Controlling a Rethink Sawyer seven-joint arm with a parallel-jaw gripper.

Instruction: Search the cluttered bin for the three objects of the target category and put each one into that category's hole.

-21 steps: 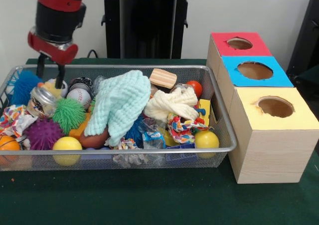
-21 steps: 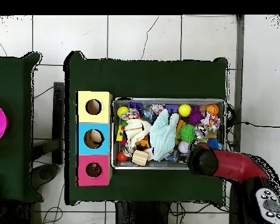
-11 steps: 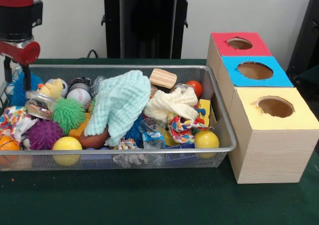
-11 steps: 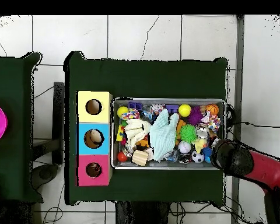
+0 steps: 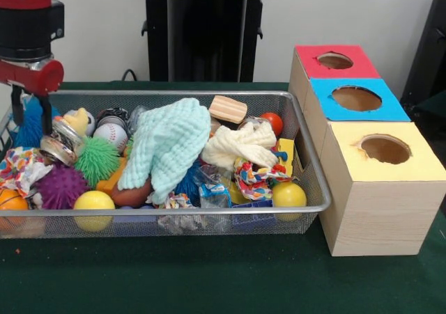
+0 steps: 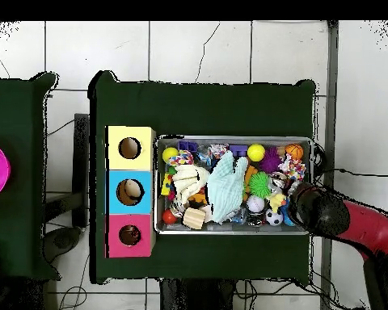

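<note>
Front view: gripper (image 5: 31, 112) hangs over the bin's (image 5: 174, 93) left end, its two fingers spread to the left of a small clear jar (image 5: 58, 139), apparently not yet clamped on it. Tilted against a green spiky ball (image 5: 96, 159), the jar looks rigid, light and slick; best pinched across its body, below the lid.

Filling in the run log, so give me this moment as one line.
gripper: open, over bin's end | grasp: none | jar: tilted beside jaws | boxes: unapproached
</note>
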